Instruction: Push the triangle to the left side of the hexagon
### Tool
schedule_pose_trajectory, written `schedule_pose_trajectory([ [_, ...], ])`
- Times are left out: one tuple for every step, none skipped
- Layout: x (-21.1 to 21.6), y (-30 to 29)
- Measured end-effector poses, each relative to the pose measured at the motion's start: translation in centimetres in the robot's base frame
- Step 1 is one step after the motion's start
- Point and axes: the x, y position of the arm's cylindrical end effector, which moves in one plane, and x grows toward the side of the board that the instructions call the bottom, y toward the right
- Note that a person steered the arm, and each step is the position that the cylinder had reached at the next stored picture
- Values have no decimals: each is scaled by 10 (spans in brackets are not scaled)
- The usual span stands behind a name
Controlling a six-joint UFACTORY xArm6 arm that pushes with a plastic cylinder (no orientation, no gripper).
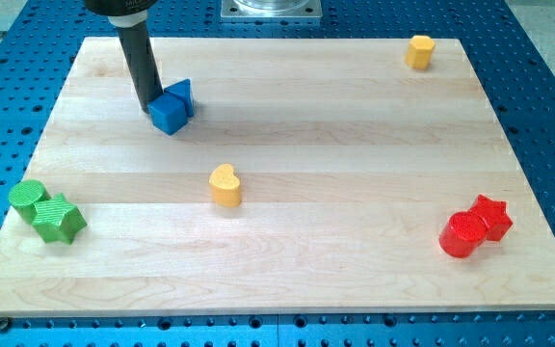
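Camera view, the only one. Our rig has no gripper, so there is no open or closed state to give; it ends in a dark rod, and my tip [149,104] sits on the wooden board [287,280] near the view's top-left.

Two blue blocks are bunched there. The blue cube [169,114] touches my tip on its right side. Just behind it, up and to the right, is the blue triangle [181,93]; its shape is partly hidden by the cube, so we read it as the triangle with some doubt.

The hexagon we take to be the yellow hexagon [419,50], far off at the view's top-right, well apart from the blue pair.

Key relation: the triangle lies right of my tip and slightly toward the view's top, with the cube in front of them. The hexagon lies further right along nearly the same line. So a rightward push looks correct, though the cube may travel along or knock the triangle off course.

Others, all far from that path: yellow heart [224,185] mid-board, green pair [46,210] at the view's left, red pair [475,227] at the view's lower right.
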Motion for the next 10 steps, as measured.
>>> schedule_pose_trajectory([
  [1,0],
  [-31,40],
  [-42,125],
  [-41,64],
  [-7,95],
  [-25,149],
  [-34,213],
  [-30,162],
  [0,155],
  [14,158],
])
